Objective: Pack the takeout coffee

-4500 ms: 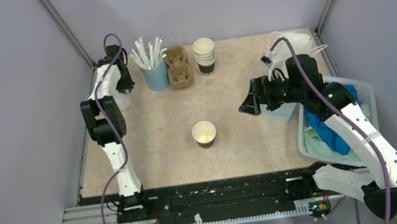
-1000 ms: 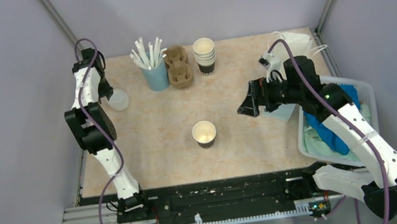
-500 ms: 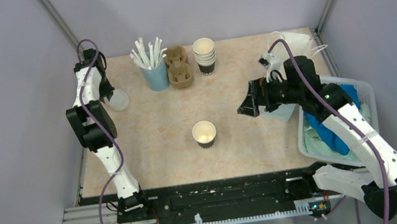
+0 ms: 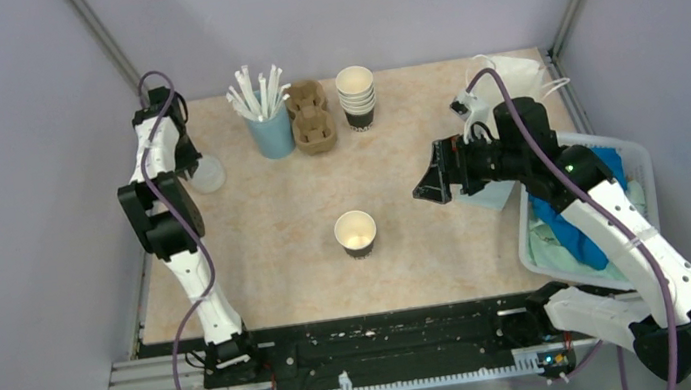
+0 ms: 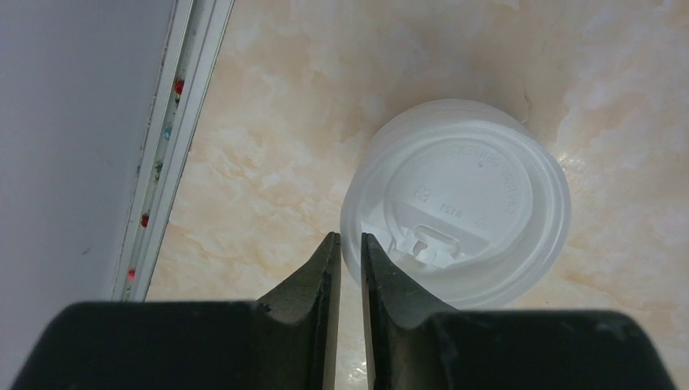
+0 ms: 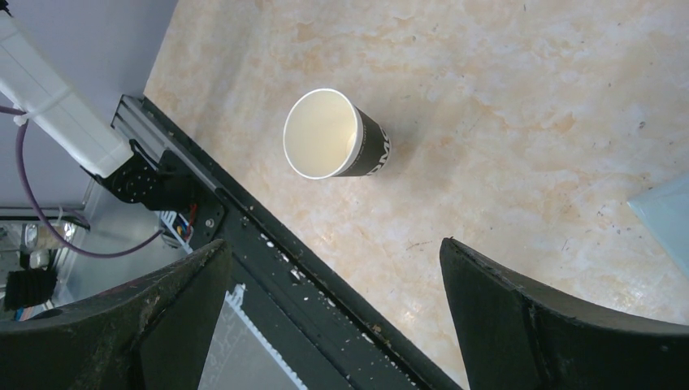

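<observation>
**A:** Item one, left gripper (image 5: pixel 349 238)?
**B:** Jaws drawn to a thin slit, astride the near-left rim of the white plastic lid (image 5: pixel 455 203). A second ago they stood wider. Whether they pinch the rim, I cannot tell.
**A:** Lid's place?
**B:** Flat on the table (image 4: pixel 265 226), far-left corner, near the wall rail (image 5: pixel 162 162) (lid unmoved; the arm has swung left, from over it to its left edge).
**A:** Item two, right gripper (image 6: pixel 333 244)?
**B:** Fingers spread wide, holding nothing, hanging over the table's right half, as a second ago.
**A:** Item three, the coffee?
**B:** One dark brown paper cup (image 4: pixel 355 232): upright, uncapped, cream inside, mid-table, well apart from both grippers, where it stood before.
**A:** Sundries?
**B:** Light blue cup of straws (image 4: pixel 267 130), pulp cup carrier (image 4: pixel 311 119), stack of paper cups (image 4: pixel 356 98), in a row along the far edge.
</observation>
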